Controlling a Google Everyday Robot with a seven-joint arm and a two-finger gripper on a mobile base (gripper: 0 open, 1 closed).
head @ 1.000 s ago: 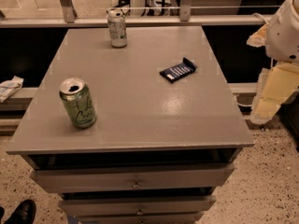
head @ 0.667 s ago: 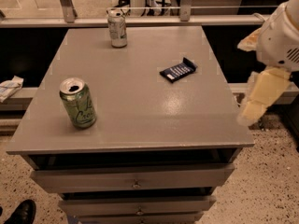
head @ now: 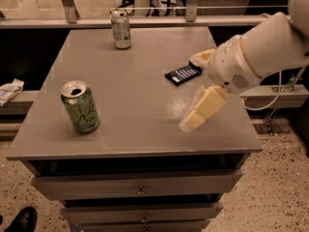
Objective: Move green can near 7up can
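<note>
The green can (head: 80, 106), light green with dark cursive lettering and an opened silver top, stands upright near the front left of the grey table (head: 140, 141). The 7up can (head: 120, 29), silvery-white, stands upright at the table's far edge, left of centre. My gripper (head: 189, 93) hangs over the right part of the table, well to the right of the green can. Its two cream fingers (head: 205, 106) are spread apart and hold nothing. The white arm (head: 260, 52) reaches in from the right.
A dark blue packet (head: 183, 73) lies flat on the table right of centre, just behind the gripper. Drawers (head: 140, 190) sit under the tabletop. A railing (head: 145, 21) runs behind the table. A white object (head: 9, 91) lies on the ledge at left.
My arm and gripper have swung in from the right edge to over the right part of the table. Both cans and the packet have not moved.
</note>
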